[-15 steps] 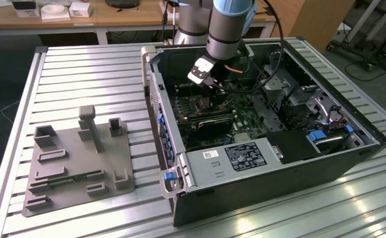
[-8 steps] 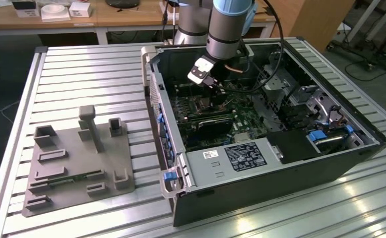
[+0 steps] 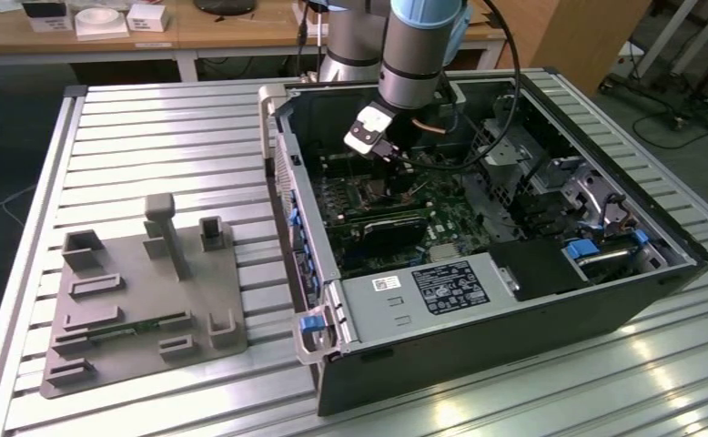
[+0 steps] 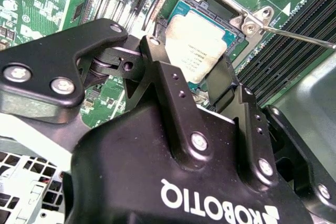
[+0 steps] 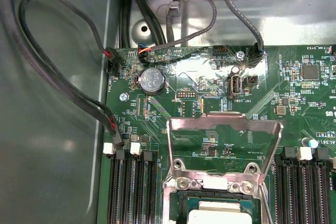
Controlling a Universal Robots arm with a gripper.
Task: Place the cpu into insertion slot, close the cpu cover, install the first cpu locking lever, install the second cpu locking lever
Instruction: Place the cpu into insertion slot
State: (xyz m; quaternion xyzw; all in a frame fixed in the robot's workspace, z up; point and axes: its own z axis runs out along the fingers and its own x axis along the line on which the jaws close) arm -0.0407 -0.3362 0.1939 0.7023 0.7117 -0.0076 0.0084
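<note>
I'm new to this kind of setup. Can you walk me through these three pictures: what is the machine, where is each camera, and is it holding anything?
The machine is a single robot arm with a gripper at its end, reaching into an open computer case that lies on a ribbed metal table. The exterior view is taken from off the arm; on the exterior view's left a grey holder plate lies on the table. Both wrist views come from cameras riding on the arm. In the second wrist view the gripper is right at the cpu, a small silver-topped chip, at the insertion slot. Whether it grips the chip, I cannot tell. In the first wrist view the cpu cover, a thin metal frame, stands raised, so it is not yet closed.
</note>
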